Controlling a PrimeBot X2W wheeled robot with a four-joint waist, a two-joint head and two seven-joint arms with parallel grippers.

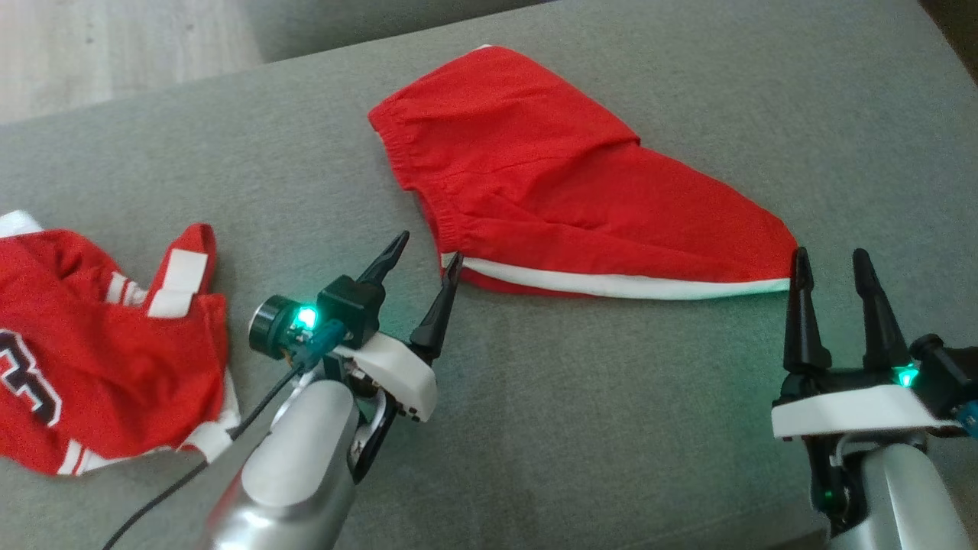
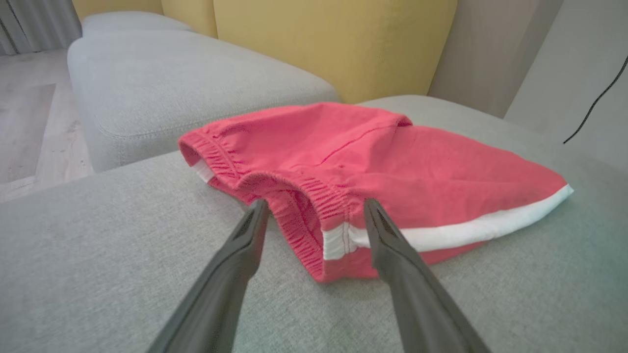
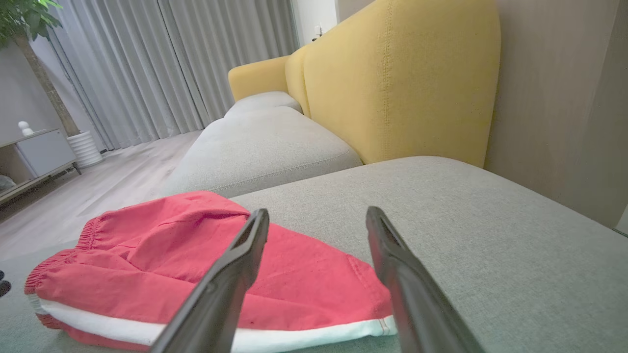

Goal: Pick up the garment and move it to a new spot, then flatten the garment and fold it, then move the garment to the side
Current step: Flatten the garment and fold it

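**Both pincers wide at the shorts**

I see the shorts (image 1: 550,191) lying flat on the sofa (image 1: 611,428), at 12 o'clock in my head view. Left pincer (image 1: 429,247): jaws wide, holding nothing, tips at the waistband corner, 7 o'clock of the shorts. Right pincer (image 1: 830,253): jaws wide, holding nothing, at the hem corner, 4 o'clock. A jersey (image 1: 99,359) lies apart at 9 o'clock.
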